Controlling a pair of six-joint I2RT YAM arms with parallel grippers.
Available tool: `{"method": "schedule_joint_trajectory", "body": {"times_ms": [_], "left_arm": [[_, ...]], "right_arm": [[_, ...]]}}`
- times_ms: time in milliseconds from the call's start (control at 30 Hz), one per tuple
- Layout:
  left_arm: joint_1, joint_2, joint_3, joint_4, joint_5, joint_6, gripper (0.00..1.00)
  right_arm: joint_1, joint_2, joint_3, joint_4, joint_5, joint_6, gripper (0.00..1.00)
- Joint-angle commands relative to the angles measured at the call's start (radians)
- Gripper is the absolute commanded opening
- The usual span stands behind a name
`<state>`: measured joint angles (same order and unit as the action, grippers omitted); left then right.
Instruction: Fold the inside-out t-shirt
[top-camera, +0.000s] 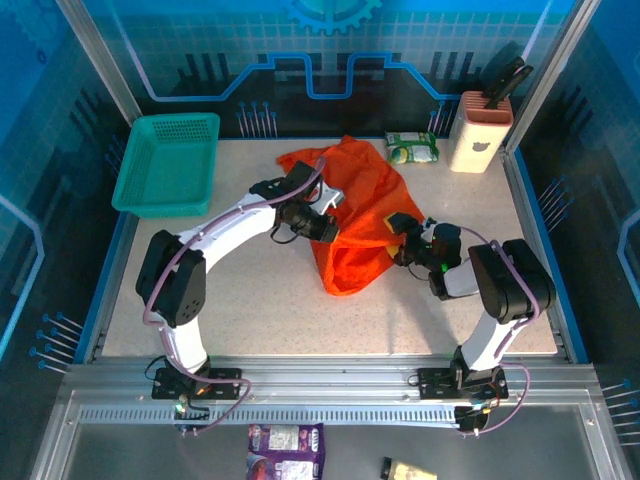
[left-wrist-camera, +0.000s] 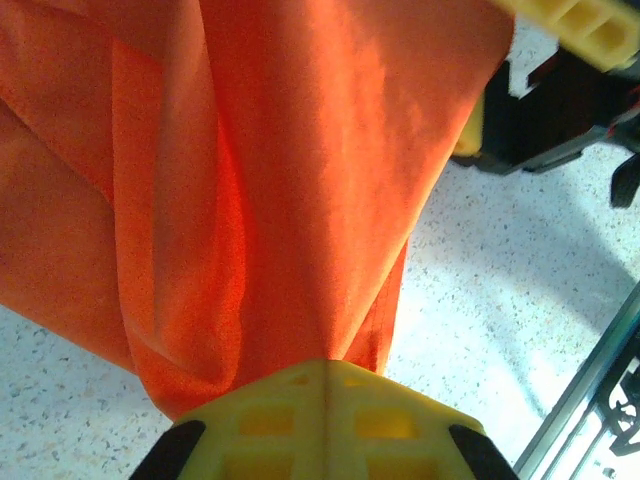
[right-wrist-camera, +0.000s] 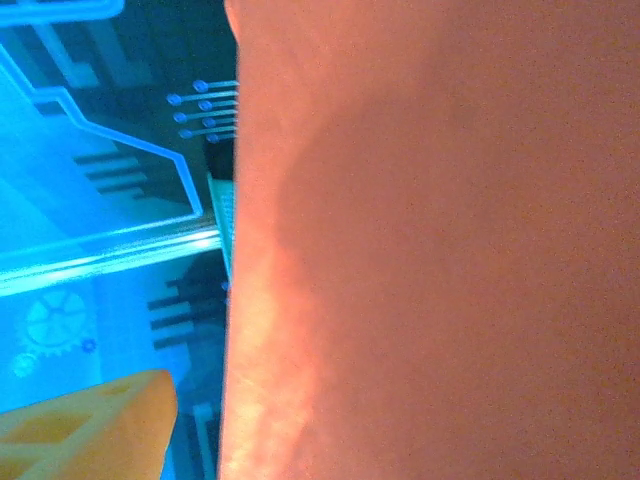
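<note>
The left gripper (left-wrist-camera: 325, 385) has its jaws clamped on the inside-out t-shirt (top-camera: 352, 215), which bunches out ahead of them. The right gripper (top-camera: 402, 238) is against the cloth; it is open and does not grip yet. By my judgement, no neat fold exists yet.
</note>
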<state>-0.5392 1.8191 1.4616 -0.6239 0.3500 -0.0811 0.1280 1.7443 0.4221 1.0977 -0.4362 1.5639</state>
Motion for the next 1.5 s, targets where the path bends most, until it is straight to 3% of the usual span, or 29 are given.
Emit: {"method": "schedule_joint_trajectory", "body": {"times_ms": [0,200,733,833,967,1267,1333,1467], "left_arm": [[0.012,-0.041,-0.021,0.004,0.022,-0.019,0.00],[0.013,-0.040,-0.032,0.011,0.015,-0.026,0.00],[0.010,-0.020,-0.035,0.037,0.032,-0.052,0.06],[-0.004,-0.029,-0.033,0.050,0.020,-0.045,0.18],[-0.069,-0.053,-0.012,0.074,-0.099,-0.029,0.50],[-0.298,0.049,0.132,0.122,-0.487,-0.027,0.69],[-0.315,0.082,0.166,0.119,-0.542,-0.052,0.89],[-0.337,0.151,0.230,0.111,-0.587,-0.066,0.93]], "right_arm": [[-0.038,-0.018,-0.030,0.093,-0.027,0.017,0.78],[-0.085,-0.094,-0.061,0.070,-0.044,0.005,0.69],[-0.106,-0.367,0.016,-0.349,-0.068,-0.164,0.14],[-0.106,-0.384,0.034,-0.407,-0.071,-0.178,0.00],[-0.099,-0.394,0.052,-0.441,-0.079,-0.168,0.00],[-0.039,-0.476,0.108,-0.599,-0.018,-0.164,0.00],[-0.028,-0.499,0.118,-0.621,-0.004,-0.161,0.00],[-0.004,-0.530,0.139,-0.660,0.021,-0.160,0.00]]}}
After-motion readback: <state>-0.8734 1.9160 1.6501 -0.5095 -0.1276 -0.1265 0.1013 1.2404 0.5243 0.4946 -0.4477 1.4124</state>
